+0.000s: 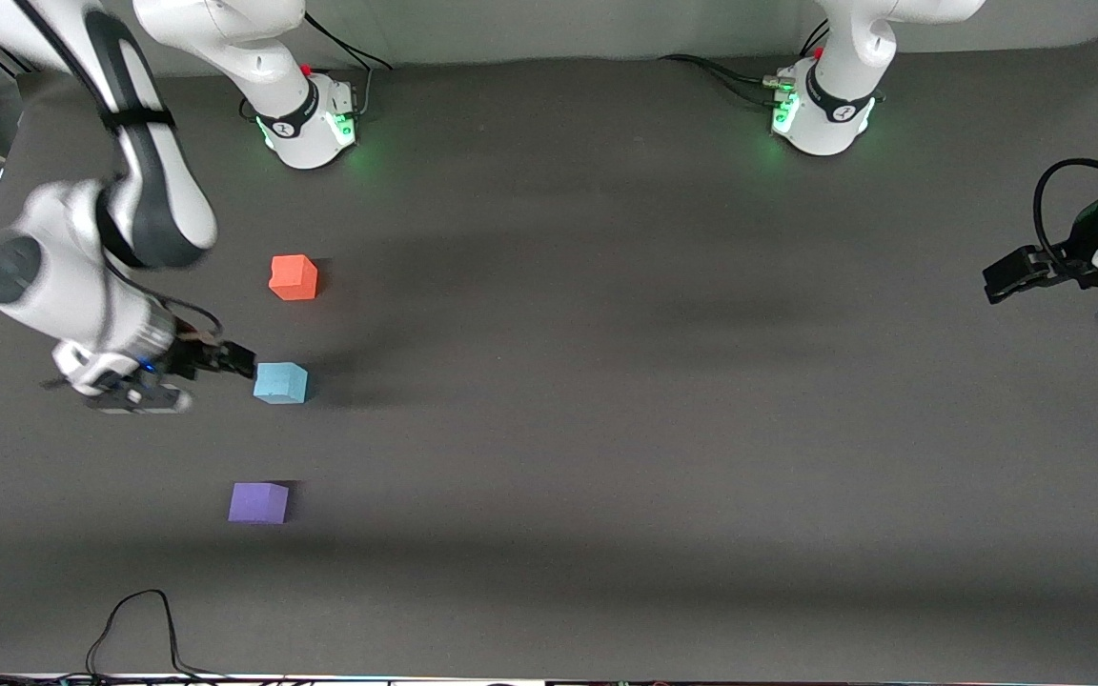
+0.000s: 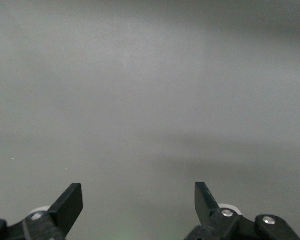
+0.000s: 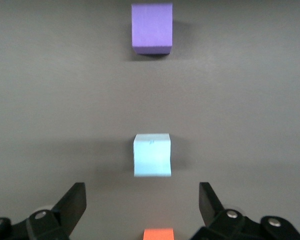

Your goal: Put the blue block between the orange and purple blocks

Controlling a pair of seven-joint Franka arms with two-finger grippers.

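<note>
Apparently placement done: blue block [image 1: 280, 383] sits on table [image 1: 606, 381] between orange block [image 1: 294, 277] and purple block [image 1: 258, 502], touching neither. Right gripper [image 1: 225, 362] well above table, jaws wide, holding nothing. Left gripper [image 1: 1006, 276] waits at table's edge, jaws wide, empty. Remaining: retreat only. No containers visible.

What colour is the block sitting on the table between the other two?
Light sky blue. The blue block shows best in the right wrist view, with nothing touching it.
</note>
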